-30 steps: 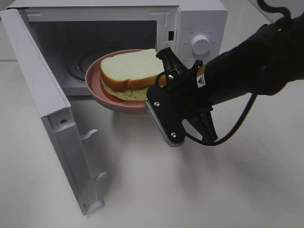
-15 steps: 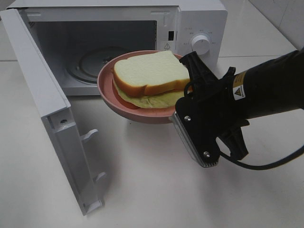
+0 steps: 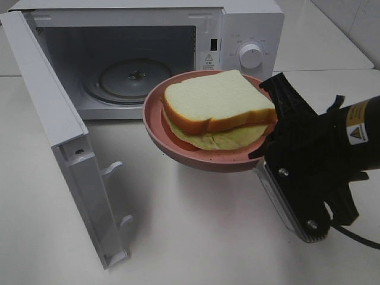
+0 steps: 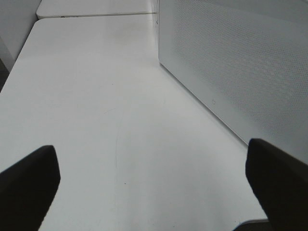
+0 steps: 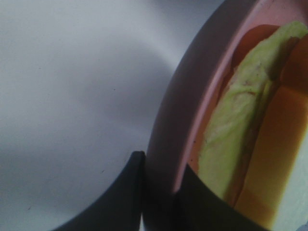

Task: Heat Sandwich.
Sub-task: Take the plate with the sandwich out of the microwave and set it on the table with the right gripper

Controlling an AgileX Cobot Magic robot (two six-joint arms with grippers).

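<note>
The sandwich (image 3: pixel 217 104), white bread with a brown crust and a pale green layer, lies on a round pink plate (image 3: pixel 196 157). My right gripper (image 3: pixel 267 145) is shut on the plate's right rim and holds it in the air in front of the open microwave (image 3: pixel 249 24), outside the cavity. Up close in the right wrist view, the right gripper (image 5: pixel 161 187) pinches the plate's rim (image 5: pixel 178 125), with the sandwich (image 5: pixel 231 134) just past it. My left gripper (image 4: pixel 153 183) shows only in its own wrist view, open, with nothing between its fingers.
The microwave door (image 3: pixel 53 119) swings out to the left, toward the table's front. A glass turntable (image 3: pixel 127 74) lies bare inside the cavity. The left wrist view shows the door's perforated panel (image 4: pixel 240 62) close by and white tabletop (image 4: pixel 96 96).
My right gripper has carried the plate and sandwich rightward and toward the table's front, out of the microwave's opening. The left gripper has stayed put.
</note>
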